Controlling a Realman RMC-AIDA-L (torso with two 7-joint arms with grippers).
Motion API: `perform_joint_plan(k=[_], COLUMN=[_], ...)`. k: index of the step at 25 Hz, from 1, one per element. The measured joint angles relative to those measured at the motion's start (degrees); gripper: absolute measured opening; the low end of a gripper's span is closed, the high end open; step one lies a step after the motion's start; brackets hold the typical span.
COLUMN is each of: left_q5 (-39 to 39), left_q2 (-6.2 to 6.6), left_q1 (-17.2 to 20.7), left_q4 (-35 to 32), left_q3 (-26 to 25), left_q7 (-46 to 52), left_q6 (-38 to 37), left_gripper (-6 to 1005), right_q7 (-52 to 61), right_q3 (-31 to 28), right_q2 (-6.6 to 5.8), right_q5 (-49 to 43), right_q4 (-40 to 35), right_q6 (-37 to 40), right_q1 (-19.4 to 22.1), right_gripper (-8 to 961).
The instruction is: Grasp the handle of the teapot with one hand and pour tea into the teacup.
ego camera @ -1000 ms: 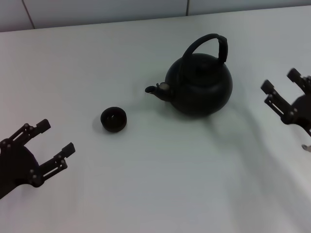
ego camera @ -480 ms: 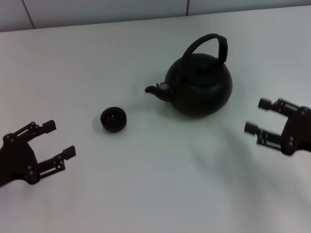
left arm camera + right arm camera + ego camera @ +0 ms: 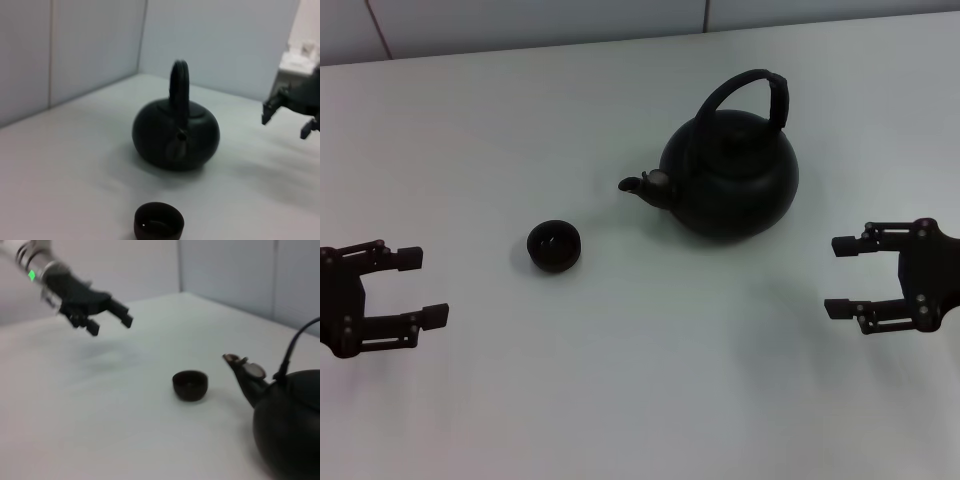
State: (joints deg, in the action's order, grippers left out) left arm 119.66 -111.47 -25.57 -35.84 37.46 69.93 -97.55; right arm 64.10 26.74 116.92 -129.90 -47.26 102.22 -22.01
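Round black cast-iron-looking teapot [image 3: 732, 175] stands upright on the white table [image 3: 640, 380], far of centre and slightly right. Its arched black bail handle [image 3: 752, 92] stands up over the lid. The arch runs in the same line as the spout [image 3: 642, 185], left–right across the table, tipped a little toward the far right. Spout points left, toward the small dark round teacup [image 3: 554, 245]. Cup sits upright, left and a little nearer than the pot, apart from the spout tip. Whether it holds tea cannot be told.

Right gripper [image 3: 850, 277]: near-right of the pot, fingers pointing left, jaws wide open, holding nothing. Clear of the pot body, not touching. Left gripper [image 3: 420, 288]: at the left edge, nearer than the cup, fingers pointing right, jaws also spread wide and empty.

Key relation: the handle lies left, farther away and higher than the right jaws; the right gripper is clearly the nearer arm to it, and the left gripper is the nearer one to the cup. Left wrist view shows the handle edge-on [image 3: 179, 85], a narrow upright band.

Judgement: jaws closing across the handle's thin side, at the top of the arch, would suit best. The scene fits either a pot waiting to be lifted or one set back down after pouring.
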Motion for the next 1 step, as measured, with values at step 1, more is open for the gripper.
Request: perform_joint_plan(k=[1], left_q5=[0.8], left_q2=[0.08], left_q1=[-0.6], left_q4=[-0.4], left_q3=[0.0], left_q7=[0.8], left_q6=[-0.3], left_gripper=[813], right_q7=[0.2], right_q3=[0.1], right_q2=[0.01], right_q5=[-0.4], right_q4=[-0.4], right_q6=[0.0], right_q1=[-0.5], right_gripper=[757])
